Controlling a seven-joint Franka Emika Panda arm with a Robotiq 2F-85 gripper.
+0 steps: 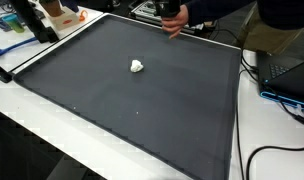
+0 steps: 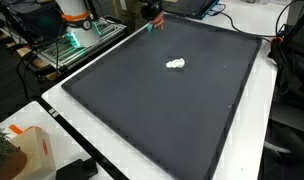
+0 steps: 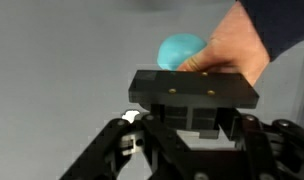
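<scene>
One big dark mat (image 1: 142, 110) covers most of the white desk (image 1: 32, 120). Further in, roughly mid-mat, we spot a small white crumpled lump (image 1: 138, 66) lying on its own, well apart from everything else. Way over at the far edge, in both exterior views, the claw (image 1: 172, 14) hangs right around the mat's border. A person's arm (image 1: 227, 14) in a dark sleeve reaches in next to it. Switching to the wrist view, we get a teal ball (image 3: 180, 50) just past the claw's front end, pinched in the person's hand (image 3: 237, 50). We can't tell if the ball touches the claw. We also honestly can't tell whether its jaws are apart or together, since the dark body blocks that.
</scene>
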